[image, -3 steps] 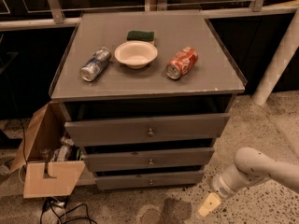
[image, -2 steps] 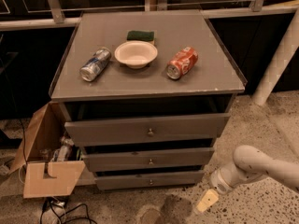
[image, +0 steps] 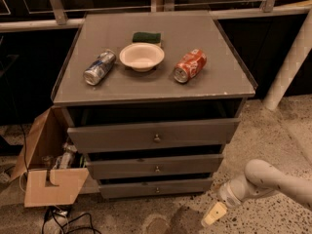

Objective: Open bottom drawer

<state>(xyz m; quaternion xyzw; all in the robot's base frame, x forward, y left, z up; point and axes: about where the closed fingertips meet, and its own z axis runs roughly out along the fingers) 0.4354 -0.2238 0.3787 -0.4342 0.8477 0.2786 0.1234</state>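
A grey cabinet has three drawers. The bottom drawer (image: 156,188) has the slimmest front and a small round knob (image: 157,189) at its centre; it stands slightly out, like the two above it. My gripper (image: 213,215) hangs low at the lower right, just above the floor, to the right of the bottom drawer's front and apart from it. Its pale fingertip points down and left. It holds nothing that I can see.
The cabinet top (image: 214,82) carries a blue can (image: 99,67), a white bowl (image: 142,56), a green sponge (image: 146,37) and a red can (image: 190,65). An open cardboard box (image: 48,179) stands at the cabinet's left. A white post (image: 287,67) rises at the right.
My arm and gripper have moved a little to the left, closer to the cabinet's lower right corner. The drawers have not moved.
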